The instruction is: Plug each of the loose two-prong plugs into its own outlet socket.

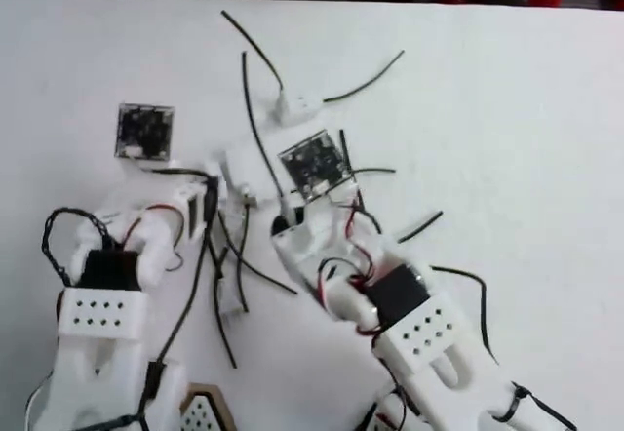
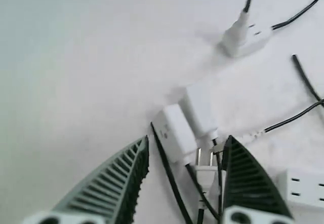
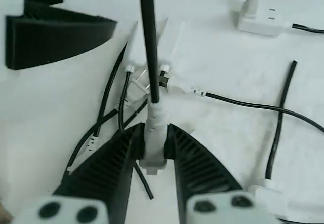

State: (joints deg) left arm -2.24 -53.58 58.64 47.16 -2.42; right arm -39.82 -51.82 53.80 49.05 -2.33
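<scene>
Gripping a white plug (image 3: 152,138) between my right gripper's (image 3: 154,150) closed fingers, I had its long axis in line with them, the black cord (image 3: 147,41) leading straight out ahead and the prongs hidden. Farther out, the white socket blocks (image 2: 174,133) lay just off the tips of my left gripper (image 2: 186,143), which was spread open and nearer to them.

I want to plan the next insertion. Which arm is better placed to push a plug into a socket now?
Probably the right. The right gripper is shut on a white plug, so it can carry it to a socket. The left gripper is open and grips nothing.
</scene>
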